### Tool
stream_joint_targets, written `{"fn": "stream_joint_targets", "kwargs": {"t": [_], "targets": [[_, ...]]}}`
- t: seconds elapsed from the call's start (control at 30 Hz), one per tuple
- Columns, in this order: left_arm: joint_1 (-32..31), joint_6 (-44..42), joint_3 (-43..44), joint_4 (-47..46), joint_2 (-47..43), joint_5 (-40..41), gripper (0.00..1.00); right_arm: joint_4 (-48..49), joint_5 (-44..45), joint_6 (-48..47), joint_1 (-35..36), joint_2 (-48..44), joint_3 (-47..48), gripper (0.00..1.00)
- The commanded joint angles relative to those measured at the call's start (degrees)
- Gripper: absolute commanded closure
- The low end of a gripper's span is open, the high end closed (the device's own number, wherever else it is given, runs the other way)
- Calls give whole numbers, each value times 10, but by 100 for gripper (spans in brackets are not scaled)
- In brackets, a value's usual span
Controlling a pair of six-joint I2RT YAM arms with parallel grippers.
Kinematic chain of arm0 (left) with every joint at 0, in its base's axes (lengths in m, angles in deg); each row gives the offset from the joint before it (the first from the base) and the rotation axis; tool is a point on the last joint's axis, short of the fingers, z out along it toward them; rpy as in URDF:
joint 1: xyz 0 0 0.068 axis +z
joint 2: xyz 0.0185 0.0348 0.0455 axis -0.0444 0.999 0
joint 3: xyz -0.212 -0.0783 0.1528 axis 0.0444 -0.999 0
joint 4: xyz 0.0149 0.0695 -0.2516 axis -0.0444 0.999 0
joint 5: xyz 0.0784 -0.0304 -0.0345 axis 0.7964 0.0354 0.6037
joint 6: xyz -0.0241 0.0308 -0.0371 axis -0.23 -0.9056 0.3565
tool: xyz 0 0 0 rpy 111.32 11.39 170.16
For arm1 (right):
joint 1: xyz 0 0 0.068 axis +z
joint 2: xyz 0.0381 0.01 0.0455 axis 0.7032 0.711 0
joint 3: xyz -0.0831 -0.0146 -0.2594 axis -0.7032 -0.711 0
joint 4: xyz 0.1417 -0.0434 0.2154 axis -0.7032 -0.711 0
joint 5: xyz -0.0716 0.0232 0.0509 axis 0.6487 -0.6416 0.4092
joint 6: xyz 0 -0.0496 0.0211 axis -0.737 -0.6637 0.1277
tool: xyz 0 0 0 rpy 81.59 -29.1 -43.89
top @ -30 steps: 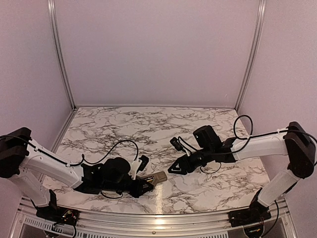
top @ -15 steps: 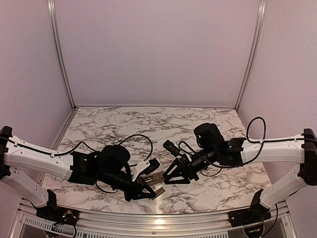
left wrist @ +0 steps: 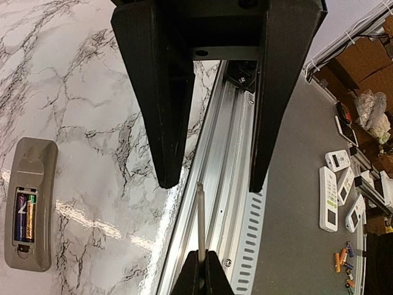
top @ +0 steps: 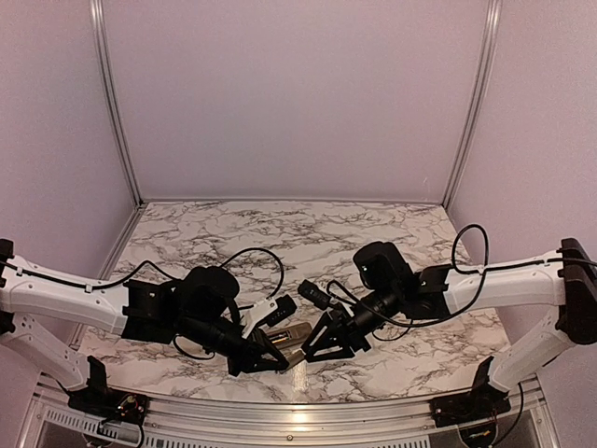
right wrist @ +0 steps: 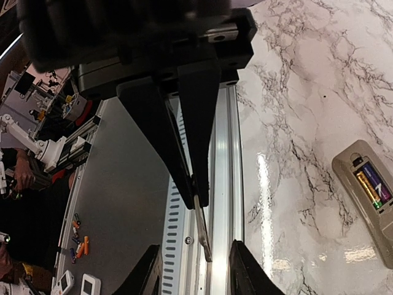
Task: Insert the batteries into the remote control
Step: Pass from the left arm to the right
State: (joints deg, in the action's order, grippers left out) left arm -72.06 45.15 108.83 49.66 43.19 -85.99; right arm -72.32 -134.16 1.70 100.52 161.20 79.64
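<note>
Left wrist view told it best: the left fingers (left wrist: 199, 276) were pinched tight on a thin grey flat strip (left wrist: 199, 215), seen edge-on, which stuck out toward 12 o'clock. Facing them from the top of the frame, the right fingers (left wrist: 166, 123) stood partly open and held nothing. The strip's free end sat level with their tips, in the gap, with daylight on either side.

Over at 8 o'clock lay the slim rectangular grey-backed remote control (left wrist: 34, 163). It was flat on the white, black-veined marble table (left wrist: 92, 80), back side up, its battery bay uncovered. Both cells were in that bay, lengthwise and side by side: the dark bluish cylindrical battery (left wrist: 21, 216) and the gold cylindrical battery (left wrist: 31, 216) right against it. A silver metal rail (left wrist: 230, 203) ran along the table's edge behind the strip.

Right wrist view gave the same meeting from the other end. The strip came down from 12 o'clock, gripped at its upper end, and its tip reached in between the two spread fingers at 6 o'clock. The remote sat at 4 o'clock with its bay showing both cells.

Top external view put the whole lot at 6 o'clock on the table, close to the near edge. The arms were nose to nose there, and the remote lay just beyond their tips toward 12 o'clock, with neither set of fingers holding it.
</note>
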Motion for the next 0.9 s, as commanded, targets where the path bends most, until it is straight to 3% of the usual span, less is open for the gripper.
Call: {"fn": "stream_joint_targets", "kwargs": {"t": [0.0, 0.17, 0.53, 0.7, 0.83, 0.87], "targets": [[3, -10, 12, 3, -8, -10, 100, 42, -5, 17, 9, 5, 10, 66], [7, -8, 10, 1, -14, -1, 100, 53, -8, 22, 15, 3, 11, 75], [18, 5, -3, -22, -39, -8, 100, 48, -12, 13, 20, 16, 20, 80], [19, 3, -3, -22, -46, 10, 100, 68, -17, 28, 20, 8, 21, 100], [21, 2, -12, -31, -74, 52, 99, 69, -6, 37, 20, 5, 20, 100], [21, 3, -16, -44, -84, 63, 94, 69, 0, 40, 20, 5, 20, 100]]}}
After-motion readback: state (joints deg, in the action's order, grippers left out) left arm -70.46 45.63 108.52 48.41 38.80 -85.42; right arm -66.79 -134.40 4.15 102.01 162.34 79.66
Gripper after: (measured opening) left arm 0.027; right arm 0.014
